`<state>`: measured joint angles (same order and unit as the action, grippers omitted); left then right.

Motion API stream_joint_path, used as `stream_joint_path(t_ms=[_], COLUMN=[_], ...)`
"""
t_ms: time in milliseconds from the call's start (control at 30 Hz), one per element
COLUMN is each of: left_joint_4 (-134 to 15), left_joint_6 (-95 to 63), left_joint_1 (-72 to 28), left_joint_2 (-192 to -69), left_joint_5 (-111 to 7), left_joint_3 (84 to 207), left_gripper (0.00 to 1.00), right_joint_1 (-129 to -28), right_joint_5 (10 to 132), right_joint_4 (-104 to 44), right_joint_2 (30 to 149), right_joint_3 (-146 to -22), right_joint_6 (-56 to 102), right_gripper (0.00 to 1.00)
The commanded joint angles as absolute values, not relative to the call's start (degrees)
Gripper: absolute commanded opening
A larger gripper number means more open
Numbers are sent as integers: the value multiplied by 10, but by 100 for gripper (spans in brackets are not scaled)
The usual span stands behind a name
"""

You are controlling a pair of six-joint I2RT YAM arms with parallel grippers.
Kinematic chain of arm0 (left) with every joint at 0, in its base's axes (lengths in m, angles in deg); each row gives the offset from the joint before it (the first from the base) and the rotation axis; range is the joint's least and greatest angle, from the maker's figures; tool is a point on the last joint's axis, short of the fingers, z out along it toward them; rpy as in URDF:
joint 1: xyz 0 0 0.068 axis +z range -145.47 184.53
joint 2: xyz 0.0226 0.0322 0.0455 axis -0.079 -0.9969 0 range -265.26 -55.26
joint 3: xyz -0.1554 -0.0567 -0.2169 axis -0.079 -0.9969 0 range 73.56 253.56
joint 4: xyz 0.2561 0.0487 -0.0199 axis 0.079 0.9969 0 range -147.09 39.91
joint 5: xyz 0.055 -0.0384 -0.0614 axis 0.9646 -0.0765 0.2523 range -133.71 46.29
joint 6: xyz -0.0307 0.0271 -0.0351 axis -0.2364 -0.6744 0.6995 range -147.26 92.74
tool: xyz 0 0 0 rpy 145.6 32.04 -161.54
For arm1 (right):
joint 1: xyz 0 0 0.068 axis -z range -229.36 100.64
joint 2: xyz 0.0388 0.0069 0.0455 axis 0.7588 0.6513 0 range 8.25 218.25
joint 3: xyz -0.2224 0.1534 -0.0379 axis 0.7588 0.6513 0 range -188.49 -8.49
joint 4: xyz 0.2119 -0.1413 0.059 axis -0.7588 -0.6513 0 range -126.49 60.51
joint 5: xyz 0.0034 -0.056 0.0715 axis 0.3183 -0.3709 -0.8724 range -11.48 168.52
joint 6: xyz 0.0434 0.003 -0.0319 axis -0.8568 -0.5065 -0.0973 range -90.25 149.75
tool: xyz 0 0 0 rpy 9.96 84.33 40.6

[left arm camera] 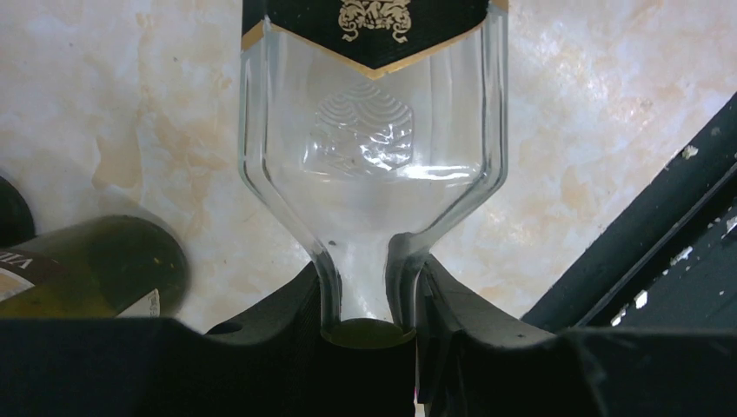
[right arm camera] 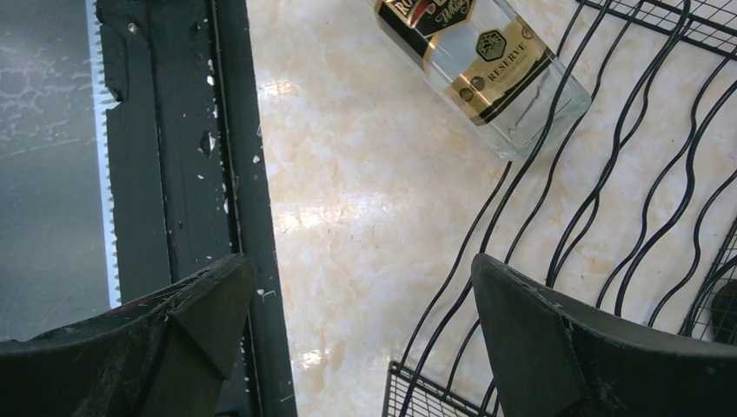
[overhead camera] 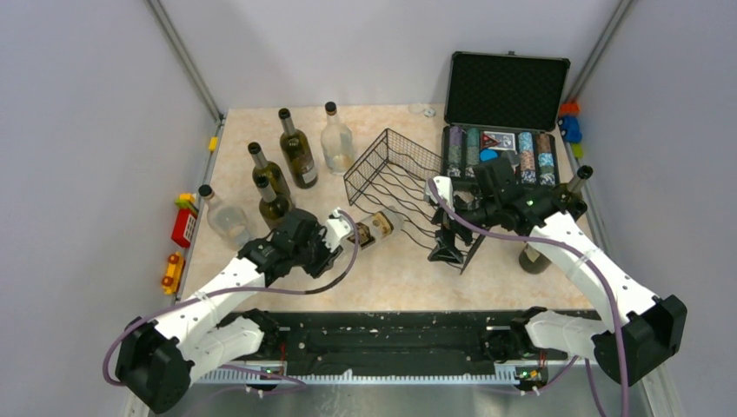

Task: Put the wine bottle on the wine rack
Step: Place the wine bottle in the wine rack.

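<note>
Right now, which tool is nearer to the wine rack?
Right. The right tool hangs open above the near edge of the wine rack. The left tool, shut on the neck of the clear bottle, is off the rack's left side.

Black case (overhead camera: 506,91) open at back right, poker chips (overhead camera: 532,155) racked inside. Five upright bottles (overhead camera: 298,158) clustered back left, three dark, two clear. Colourful toys (overhead camera: 183,224) at far left

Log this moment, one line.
left gripper: shut on clear glass bottle neck | bottle base: at black wire-mesh rack edge | right gripper: open, empty, over rack
</note>
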<state>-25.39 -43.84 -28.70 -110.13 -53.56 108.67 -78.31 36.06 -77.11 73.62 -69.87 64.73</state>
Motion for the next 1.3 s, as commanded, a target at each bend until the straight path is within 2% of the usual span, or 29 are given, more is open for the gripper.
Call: stream_joint_path(t_ms=[0,300,833,1267], left_joint_4=[-406,-490,-470,-508], left_joint_6=[-425,-402,-390,-394], left_joint_1=[-273,-248,-220,-203], left_joint_2=[-1098,-1104,-1057,-1043], left_joint_5=[-583,-607,-635,-599], left_joint_3=[1096,1049,1063,1048], left_gripper=[0,0,0,0], right_joint_1=[-778,-778,-778,-778], right_joint_5=[360,362,363,368], right_joint_4=[-755,-748,-750,-750], right_joint_2=[719,716,729,737], right_joint_3=[-693,-680,-683,-687], right_joint_6=[657,660,667,669], right_gripper=[99,99,99,99])
